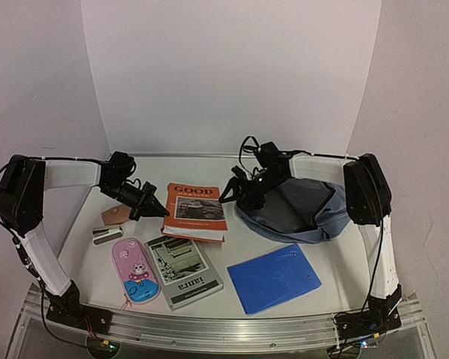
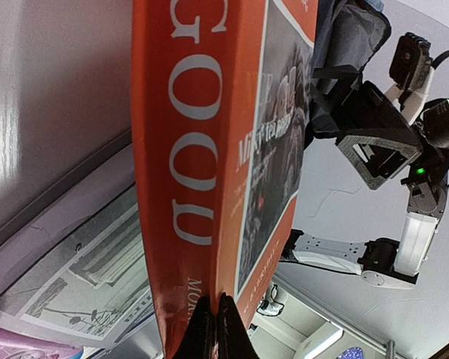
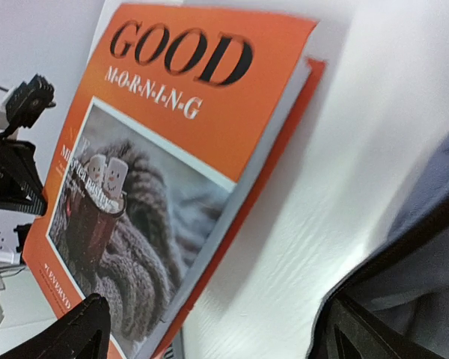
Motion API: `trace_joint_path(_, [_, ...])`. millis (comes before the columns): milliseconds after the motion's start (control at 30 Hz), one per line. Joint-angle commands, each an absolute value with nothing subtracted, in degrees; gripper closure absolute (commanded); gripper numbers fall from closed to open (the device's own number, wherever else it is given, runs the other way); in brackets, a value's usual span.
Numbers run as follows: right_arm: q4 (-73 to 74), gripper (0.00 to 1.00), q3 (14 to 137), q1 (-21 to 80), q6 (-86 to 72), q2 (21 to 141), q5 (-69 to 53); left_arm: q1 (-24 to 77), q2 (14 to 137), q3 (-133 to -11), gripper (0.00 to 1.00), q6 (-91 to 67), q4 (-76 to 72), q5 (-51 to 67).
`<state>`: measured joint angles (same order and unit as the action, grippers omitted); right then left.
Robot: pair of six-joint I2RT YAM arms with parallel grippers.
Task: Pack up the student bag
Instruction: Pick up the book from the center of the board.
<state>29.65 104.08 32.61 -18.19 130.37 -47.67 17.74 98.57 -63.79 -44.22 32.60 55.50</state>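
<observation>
The slate-blue student bag (image 1: 303, 212) lies at the right rear of the table, its dark opening facing up; it also shows in the right wrist view (image 3: 434, 217) and the left wrist view (image 2: 352, 37). My right gripper (image 1: 236, 193) is open and empty at the bag's left edge, its jaws (image 3: 217, 336) wide apart over bare table between the bag and the orange "Good Morning" book (image 1: 197, 212). My left gripper (image 1: 153, 204) is shut, its tips (image 2: 213, 329) against the orange book's spine (image 2: 183, 149) at its left edge.
A black-and-white book (image 1: 183, 271) lies in front of the orange book, partly under it. A pink pencil case (image 1: 135, 271), a stapler (image 1: 105, 235) and a small brown item (image 1: 114, 216) lie at the left. A bright-blue folder (image 1: 273, 277) lies at the front right.
</observation>
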Motion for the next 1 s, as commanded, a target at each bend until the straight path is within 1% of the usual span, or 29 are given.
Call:
trace_joint_path(0, [29.9,0.02,100.6,33.8,-22.4,127.9,-53.4,17.8,93.5,-62.2,1.0,-47.6,23.7,58.7])
trace_joint_path(100, [29.0,0.02,98.5,33.8,-25.5,127.6,-56.7,17.8,91.1,-62.1,1.0,-47.9,21.2,59.0])
trace_joint_path(267, [22.2,0.02,98.0,34.2,-31.4,128.2,-62.0,17.8,88.7,-62.5,1.0,-47.6,19.7,59.9])
trace_joint_path(367, [22.1,0.02,100.2,33.7,-31.1,127.4,-60.5,17.8,88.5,-63.6,1.0,-47.2,20.4,59.2])
trace_joint_path(667, [24.2,0.02,101.6,24.7,-29.3,121.5,-50.6,17.2,89.9,-67.5,1.0,-45.3,24.1,55.9])
trace_joint_path(767, [25.1,0.02,103.7,24.4,-29.4,120.6,-51.5,16.9,90.5,-69.0,1.0,-44.9,24.2,56.3])
trace_joint_path(967, [23.9,0.02,103.3,26.8,-33.1,119.9,-58.3,16.7,90.8,-71.7,1.0,-46.1,22.2,58.2])
